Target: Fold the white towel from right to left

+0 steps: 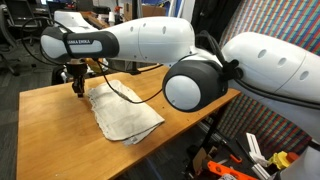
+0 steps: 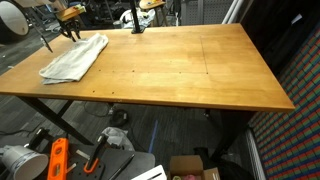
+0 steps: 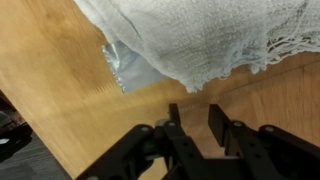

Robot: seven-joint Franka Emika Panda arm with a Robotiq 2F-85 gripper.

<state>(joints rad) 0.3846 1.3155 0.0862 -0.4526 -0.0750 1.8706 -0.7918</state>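
Wrist view, white towel [image 3: 200, 40] seemingly beyond jaws

In the wrist view the towel [image 3: 200, 40] runs out past the top and right edges, and a greyish plastic packet peeks only partly from beneath it. The tool [image 3: 194, 112] is cut off by the bottom edge there. In an exterior view the arm [image 1: 150, 40] covers the right side of the surface [image 1: 50, 110], and the tool [image 1: 77, 86] is too dark and small to show how its jaws stand. In an exterior view the towel [image 2: 75, 57] is large enough for its folds to be made out
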